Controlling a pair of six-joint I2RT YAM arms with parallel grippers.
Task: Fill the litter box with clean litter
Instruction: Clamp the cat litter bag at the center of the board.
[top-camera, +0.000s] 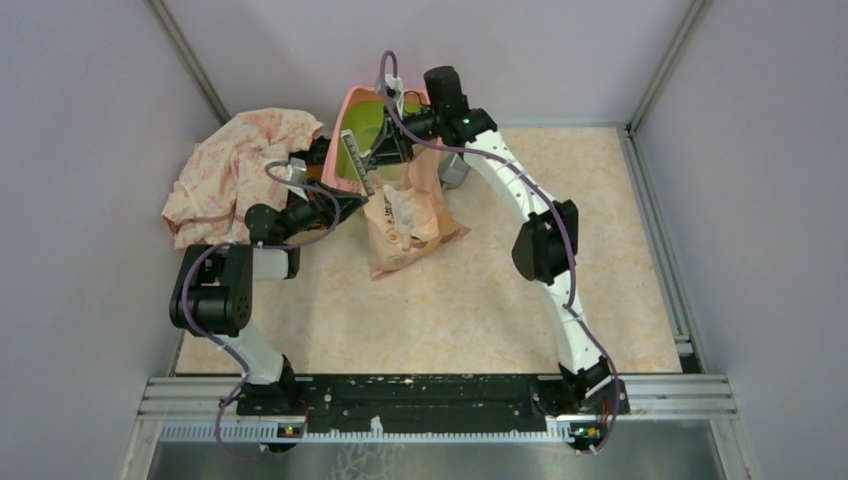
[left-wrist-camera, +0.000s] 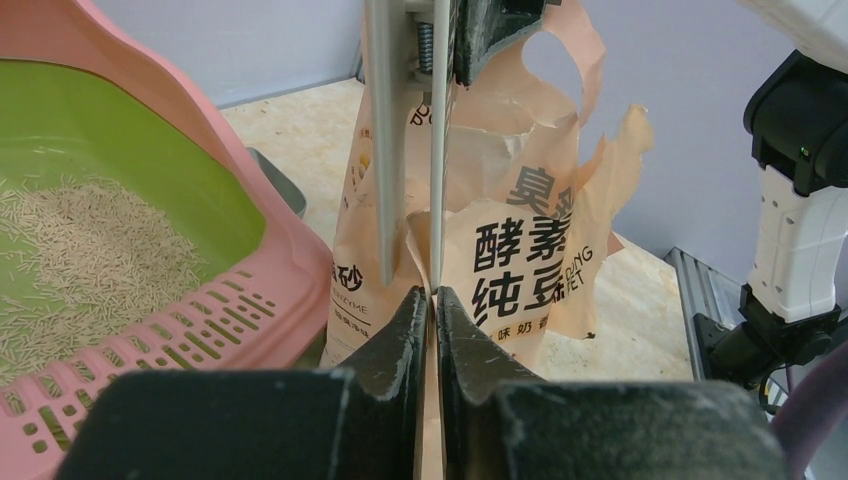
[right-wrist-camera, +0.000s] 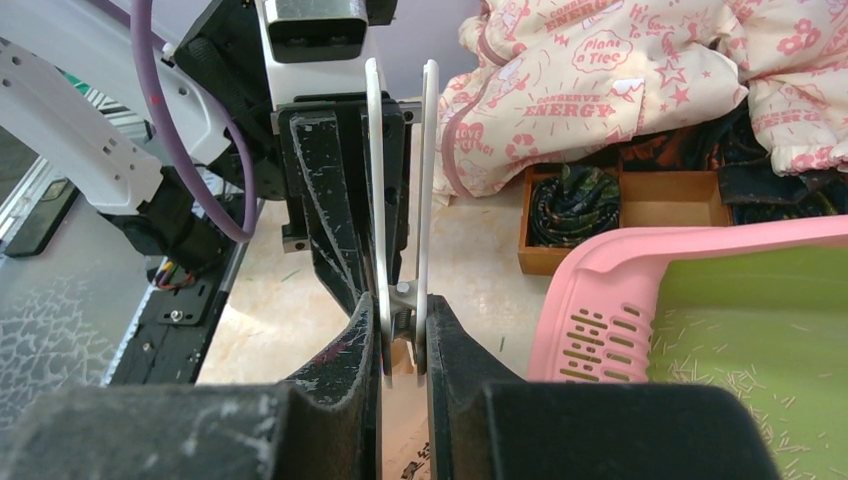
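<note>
The litter box (top-camera: 352, 108), pink rim and lime-green inside, stands at the back centre. Pale tan litter (left-wrist-camera: 90, 250) covers part of its floor and also shows in the right wrist view (right-wrist-camera: 740, 370). The peach-pink litter bag (top-camera: 405, 215) with bold Chinese lettering (left-wrist-camera: 520, 260) stands just in front of the box. My left gripper (left-wrist-camera: 432, 292) is shut on the bag's edge, left of the bag in the top view (top-camera: 358, 192). My right gripper (right-wrist-camera: 403, 300) is shut on a long silver spring clip (top-camera: 355, 160) at the bag's top; its blades (left-wrist-camera: 410, 140) rise ahead of my left jaws.
A pink patterned cloth (top-camera: 235, 170) lies heaped at the back left, over a wooden box (right-wrist-camera: 620, 200) of dark items. A grey metal object (top-camera: 453, 170) lies right of the litter box. Grey walls enclose the table on three sides.
</note>
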